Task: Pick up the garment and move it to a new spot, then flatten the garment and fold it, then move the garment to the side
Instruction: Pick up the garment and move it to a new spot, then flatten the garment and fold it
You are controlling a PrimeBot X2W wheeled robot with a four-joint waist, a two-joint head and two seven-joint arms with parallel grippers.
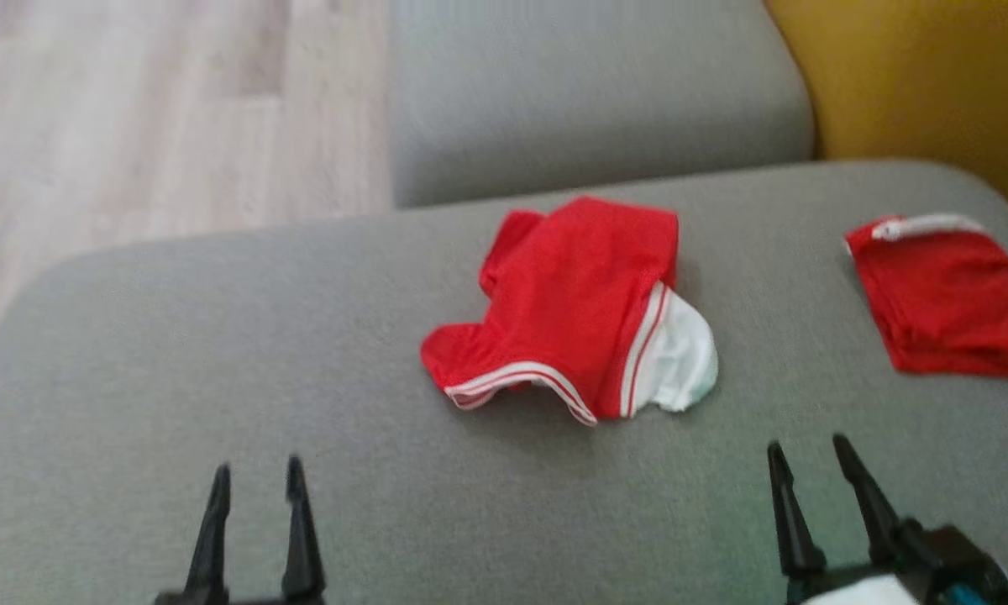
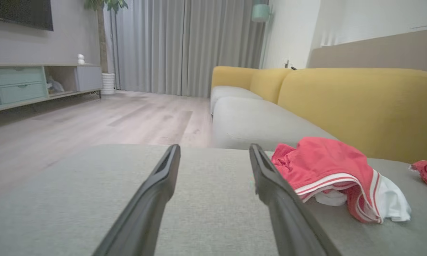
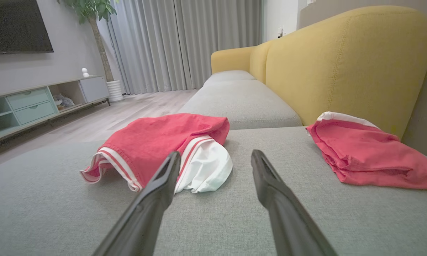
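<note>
A red garment [image 1: 575,302] with white stripes and a white lining lies crumpled in a heap on the grey sofa seat [image 1: 218,353]; the left wrist view has it at the right [image 2: 327,170], the right wrist view at the left [image 3: 163,145]. My left gripper [image 1: 258,475] hovers open near the seat's front left, well short of the garment, nothing between its fingers [image 2: 213,151]. My right gripper [image 1: 806,449] is open at the front right, just in front of the garment's white edge [image 3: 215,158].
A second red cloth [image 1: 945,294] lies folded at the seat's right end [image 3: 366,153]. Another grey seat cushion [image 1: 596,92] and the yellow backrest [image 1: 924,76] lie beyond. Wooden floor [image 1: 151,109] runs along the left, with a TV cabinet [image 2: 28,85] far off.
</note>
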